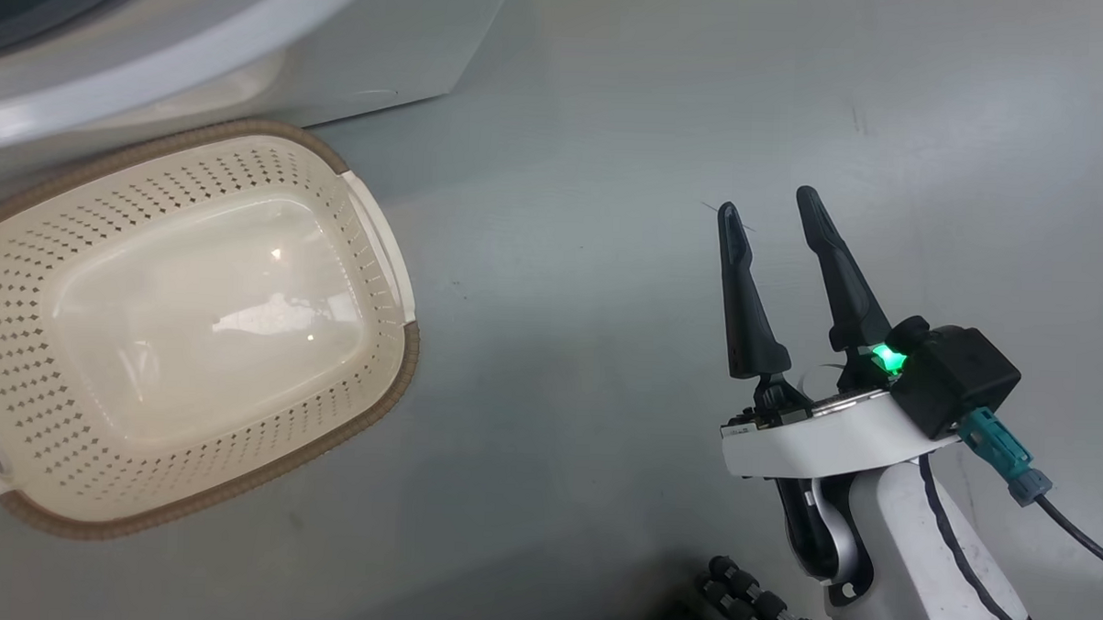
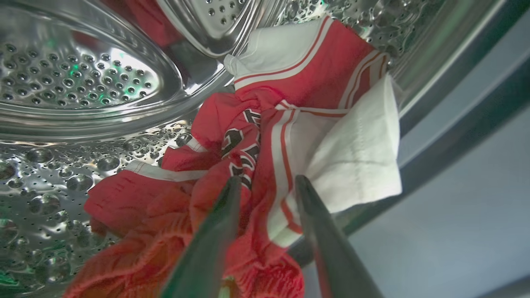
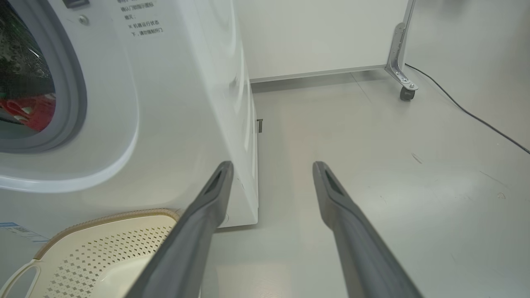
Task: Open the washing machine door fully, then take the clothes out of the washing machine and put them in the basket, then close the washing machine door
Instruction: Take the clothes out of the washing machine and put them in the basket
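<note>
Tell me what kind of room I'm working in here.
Likely a lab or test space staged as a laundry corner: a white front-loading washing machine, a smooth grey floor, and a white partition panel on a caster.

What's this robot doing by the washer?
It is unloading laundry. Its left tool is reached into the washing machine's steel drum, fingers apart on either side of a fold of the red jersey, not yet pinched shut on it. The right tool hangs open above the floor, holding nothing. The cream basket sits in front of the washer with nothing in it.
</note>
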### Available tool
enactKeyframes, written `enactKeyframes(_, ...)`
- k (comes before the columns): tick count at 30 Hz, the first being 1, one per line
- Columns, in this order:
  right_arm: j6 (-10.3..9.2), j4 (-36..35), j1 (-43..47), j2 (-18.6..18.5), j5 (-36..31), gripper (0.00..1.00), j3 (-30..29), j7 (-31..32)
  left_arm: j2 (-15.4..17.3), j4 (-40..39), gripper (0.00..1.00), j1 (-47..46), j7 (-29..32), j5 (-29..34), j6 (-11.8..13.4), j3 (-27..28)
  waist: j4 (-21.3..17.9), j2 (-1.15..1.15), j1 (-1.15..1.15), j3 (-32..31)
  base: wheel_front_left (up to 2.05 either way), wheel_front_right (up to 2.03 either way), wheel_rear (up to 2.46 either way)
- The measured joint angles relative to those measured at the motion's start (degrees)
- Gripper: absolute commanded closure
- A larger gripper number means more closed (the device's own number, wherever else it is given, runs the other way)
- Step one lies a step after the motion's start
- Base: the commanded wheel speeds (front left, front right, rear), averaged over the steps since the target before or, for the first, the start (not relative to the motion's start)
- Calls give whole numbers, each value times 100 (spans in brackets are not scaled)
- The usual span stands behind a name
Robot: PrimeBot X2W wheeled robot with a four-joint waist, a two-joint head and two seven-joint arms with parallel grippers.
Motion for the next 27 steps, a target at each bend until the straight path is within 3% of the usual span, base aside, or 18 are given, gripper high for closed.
enactKeyframes(1,0,7,-15,2,0,0,9,0,2,46,83,-37,-2,25,-1,-1,-7,0,0,7,0,0,0)
enactKeyframes(2,0,16,-35,2,0,0,15,0,3,83,100,-68,-3,48,-1,-5,-13,0,0,11,0,0,0)
enactKeyframes(11,-53,57,-66,2,0,0,21,0,-77,399,100,-128,-240,101,-2,-29,-13,0,0,10,0,0,0)
enactKeyframes(27,-97,149,-67,1,-175,0,-278,0,-689,711,100,-134,-1084,45,183,101,360,0,0,-110,0,0,0)
